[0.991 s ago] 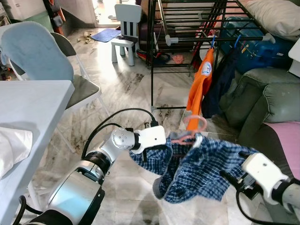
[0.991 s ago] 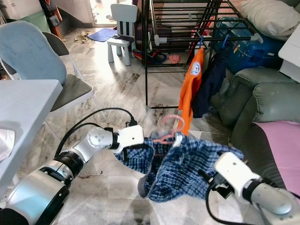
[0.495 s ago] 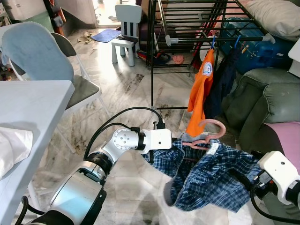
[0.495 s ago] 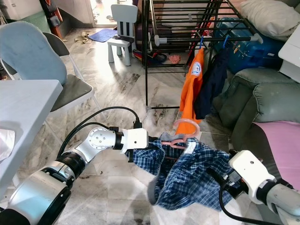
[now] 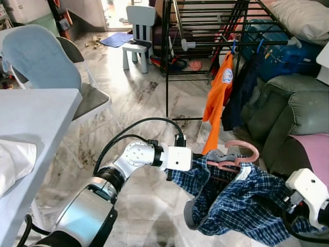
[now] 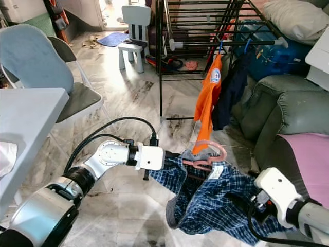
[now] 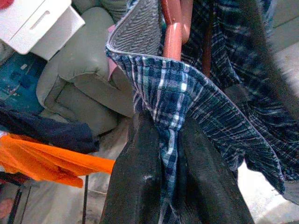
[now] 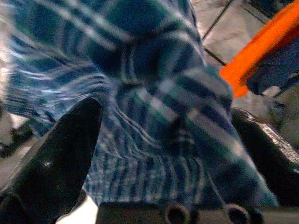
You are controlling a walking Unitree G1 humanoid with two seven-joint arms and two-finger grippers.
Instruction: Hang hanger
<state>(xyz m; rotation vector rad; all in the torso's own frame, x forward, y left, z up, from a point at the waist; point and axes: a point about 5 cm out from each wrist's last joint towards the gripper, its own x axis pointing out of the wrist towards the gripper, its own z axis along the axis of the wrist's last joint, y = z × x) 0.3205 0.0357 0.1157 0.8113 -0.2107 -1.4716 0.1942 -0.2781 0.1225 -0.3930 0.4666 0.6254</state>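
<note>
A pink hanger (image 5: 241,150) carries a blue plaid shirt (image 5: 232,200), held low over the floor in front of the black drying rack (image 5: 205,43). My left gripper (image 5: 191,169) is shut on the shirt's left shoulder; in the left wrist view its black fingers (image 7: 136,179) pinch the plaid cloth just below the hanger's neck (image 7: 173,39). My right gripper (image 5: 281,207) is at the shirt's right side. In the right wrist view its fingers (image 8: 60,144) stand wide apart with plaid cloth (image 8: 154,116) bunched between them.
An orange shirt (image 5: 218,98) and a navy garment (image 5: 241,87) hang on the rack's front bar. A grey-green sofa (image 5: 293,113) with a pink cushion (image 5: 314,149) is on the right. A white table (image 5: 36,118), a folding chair (image 5: 38,56) and a child's chair (image 5: 139,25) are on the left.
The left arm has carried the shirt and hanger to the right, closer to the orange shirt and the sofa. The right gripper has barely moved.
</note>
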